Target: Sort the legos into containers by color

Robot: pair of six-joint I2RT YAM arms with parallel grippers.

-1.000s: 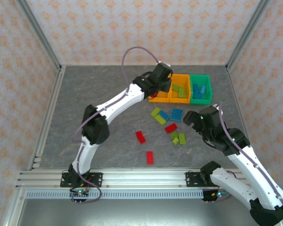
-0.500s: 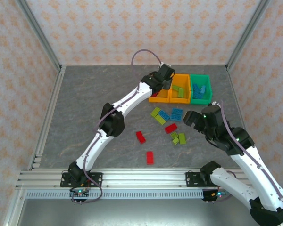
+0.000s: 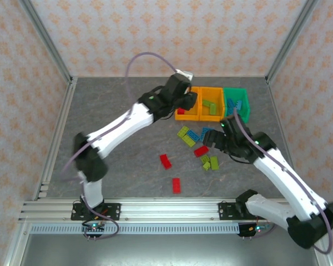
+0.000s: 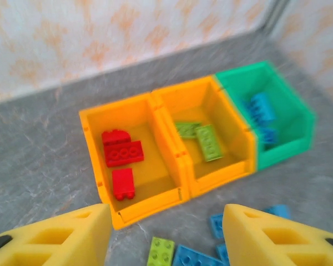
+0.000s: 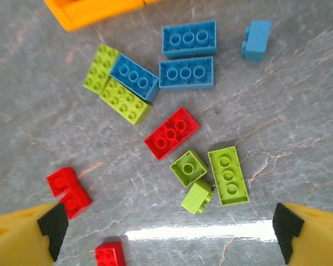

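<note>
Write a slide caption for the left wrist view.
Left pincer open: red legos in left orange bin, green legos in middle orange bin, blue legos in green bin.

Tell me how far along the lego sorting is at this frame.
Done: red bricks lie in the left orange bin, lime ones in the middle orange bin, blue ones in the green bin. In hand: nothing; the left pincer is open near the bins, the right pincer open over the pile. Left: about a dozen loose bricks of all three colors on the table.
</note>
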